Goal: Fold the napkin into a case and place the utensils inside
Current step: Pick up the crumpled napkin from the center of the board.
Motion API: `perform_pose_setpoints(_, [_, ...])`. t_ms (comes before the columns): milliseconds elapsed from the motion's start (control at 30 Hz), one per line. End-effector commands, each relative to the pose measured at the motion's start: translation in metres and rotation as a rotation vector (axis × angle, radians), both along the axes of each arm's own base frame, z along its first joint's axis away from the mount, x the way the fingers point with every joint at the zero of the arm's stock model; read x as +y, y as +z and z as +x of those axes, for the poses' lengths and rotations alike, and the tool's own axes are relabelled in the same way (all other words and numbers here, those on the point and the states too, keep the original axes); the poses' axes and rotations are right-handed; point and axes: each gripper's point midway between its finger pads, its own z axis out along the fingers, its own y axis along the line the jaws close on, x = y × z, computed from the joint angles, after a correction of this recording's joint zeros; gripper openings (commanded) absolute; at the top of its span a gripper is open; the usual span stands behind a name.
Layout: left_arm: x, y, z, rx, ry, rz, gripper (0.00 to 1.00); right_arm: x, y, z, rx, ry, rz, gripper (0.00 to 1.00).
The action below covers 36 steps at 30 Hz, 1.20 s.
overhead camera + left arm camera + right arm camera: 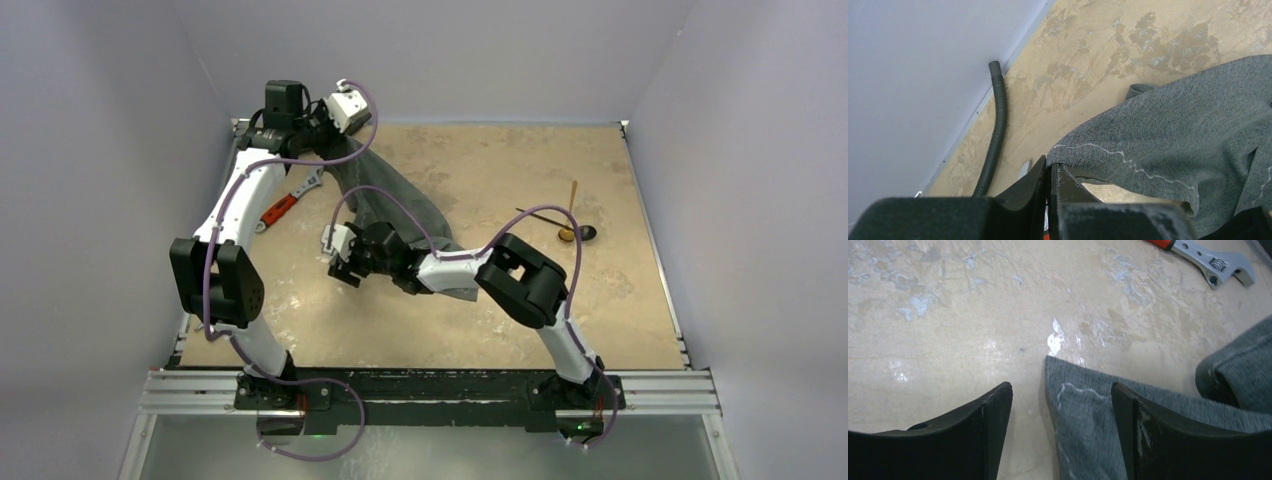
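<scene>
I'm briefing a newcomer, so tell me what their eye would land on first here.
The grey napkin dominates: it runs from the far left corner of the table toward the middle, one corner pinched in the shut left gripper. The right gripper stands open astride another corner lying on the table. The utensils lie apart at the right, and a red-handled wrench lies at the left.

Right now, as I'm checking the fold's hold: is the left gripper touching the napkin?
Touching. The left wrist view shows the left gripper shut on the napkin at its stitched corner.
</scene>
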Motion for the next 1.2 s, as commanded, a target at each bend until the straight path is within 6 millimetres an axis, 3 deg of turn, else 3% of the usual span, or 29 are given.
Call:
perform_pose_setpoints(0, [0.004, 0.025, -0.003, -0.046, 0.015, -0.026, 0.0, 0.018, 0.005, -0.002, 0.005, 0.093, -0.042, 0.74])
perform_pose_setpoints(367, [0.006, 0.022, -0.002, -0.038, 0.027, -0.023, 0.0, 0.0, -0.026, 0.004, 0.04, 0.03, -0.148, 0.59])
perform_pose_setpoints(467, [0.006, 0.024, -0.003, -0.043, 0.027, -0.023, 0.0, -0.001, -0.03, 0.007, 0.051, 0.0, -0.148, 0.39])
perform_pose_setpoints(567, [0.008, 0.027, -0.003, -0.051, 0.035, -0.016, 0.0, -0.007, -0.015, 0.02, -0.002, -0.079, -0.106, 0.0])
perform_pose_setpoints(600, [0.008, 0.028, -0.003, -0.055, 0.037, -0.015, 0.0, -0.009, -0.008, 0.022, -0.016, -0.1, -0.09, 0.0])
perform_pose_setpoints(733, [0.01, 0.037, -0.005, -0.068, 0.05, -0.016, 0.0, -0.029, 0.035, 0.032, -0.092, -0.21, -0.002, 0.0])
perform_pose_setpoints(867, [0.013, 0.058, -0.01, -0.094, 0.068, -0.028, 0.0, -0.06, 0.099, 0.02, -0.126, -0.269, 0.137, 0.0])
perform_pose_setpoints(1033, [0.015, 0.097, -0.025, -0.161, 0.081, -0.044, 0.0, -0.113, 0.207, -0.004, -0.179, -0.336, 0.365, 0.0])
perform_pose_setpoints(1167, [0.018, 0.138, -0.047, -0.235, 0.091, -0.063, 0.0, -0.163, 0.286, -0.025, -0.218, -0.394, 0.537, 0.0])
